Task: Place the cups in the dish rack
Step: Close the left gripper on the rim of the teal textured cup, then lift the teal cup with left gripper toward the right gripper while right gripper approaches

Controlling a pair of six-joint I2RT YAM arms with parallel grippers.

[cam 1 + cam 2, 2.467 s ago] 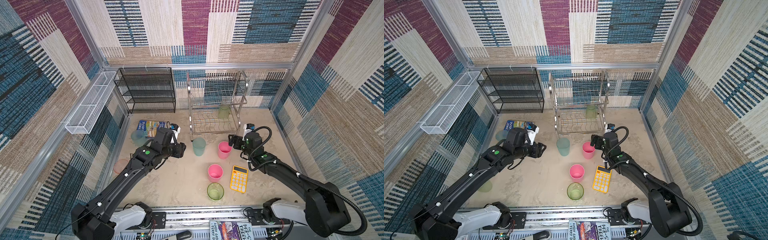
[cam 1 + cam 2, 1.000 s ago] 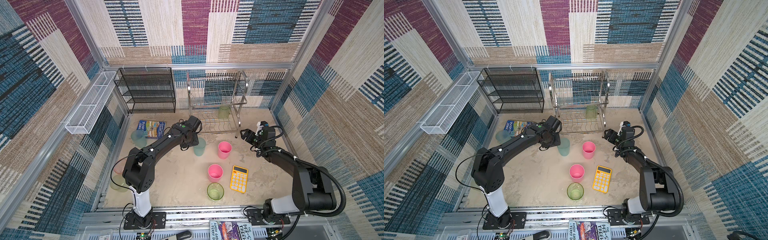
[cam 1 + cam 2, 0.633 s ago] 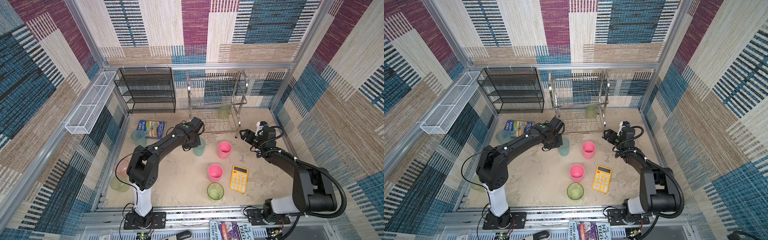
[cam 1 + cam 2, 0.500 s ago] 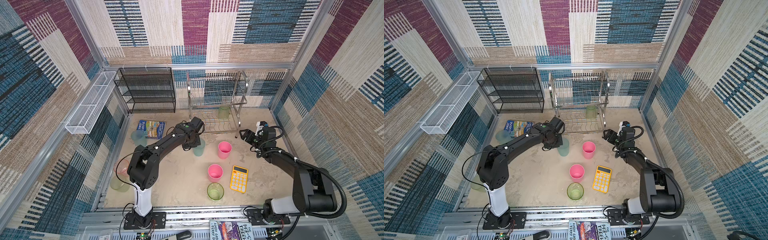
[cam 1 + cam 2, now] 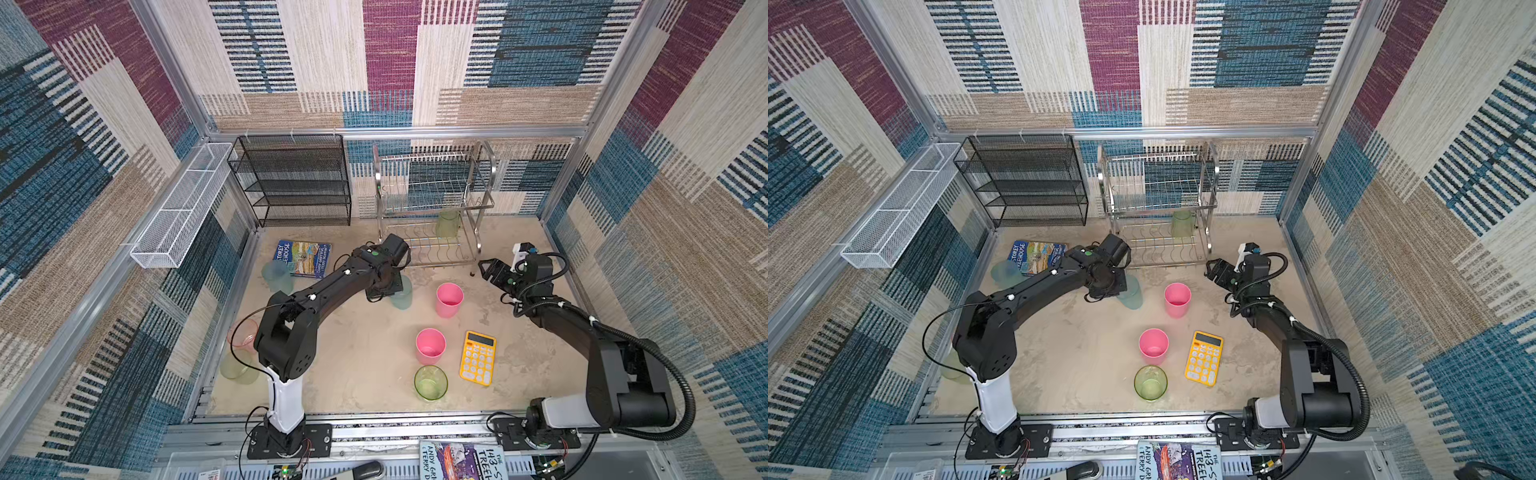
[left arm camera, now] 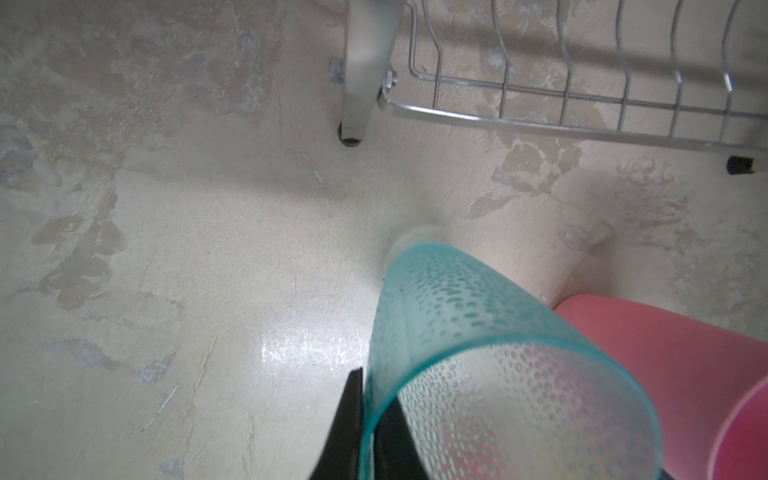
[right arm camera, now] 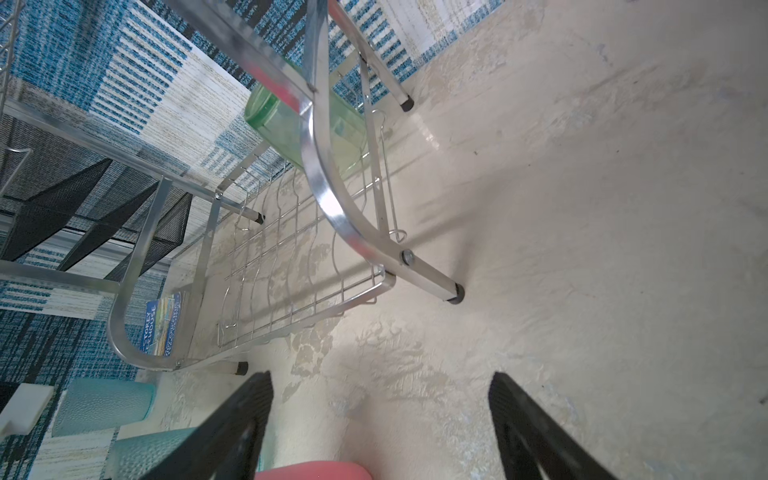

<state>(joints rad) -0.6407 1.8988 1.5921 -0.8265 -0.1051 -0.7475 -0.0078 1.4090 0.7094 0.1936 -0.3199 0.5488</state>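
My left gripper (image 5: 388, 286) (image 6: 368, 388) is shut on the wall of a frosted teal cup (image 5: 402, 294) (image 6: 478, 332) that stands on the floor just in front of the dish rack (image 5: 484, 183) (image 6: 498, 116), one finger inside the rim and one outside. A green cup (image 5: 448, 222) (image 7: 282, 124) sits in the rack's right end. Two pink cups (image 5: 449, 299) (image 5: 430, 347) and a green cup (image 5: 431, 382) stand mid-floor. My right gripper (image 5: 488, 270) (image 7: 380, 382) hangs open and empty by the rack's front right foot.
A yellow calculator (image 5: 478, 357) lies beside the nearer pink cup. A book (image 5: 303, 257) and another teal cup (image 5: 277, 276) are at the left. A salmon cup (image 5: 245, 336) and a green cup (image 5: 239, 368) stand by the left arm's base. A black mesh shelf (image 5: 291, 178) and a white trough (image 5: 178, 212) line the back left.
Over the last second my left gripper's fingers closed onto the teal cup's wall. The right arm, which earlier drew back from the pink cup, has held still and open.
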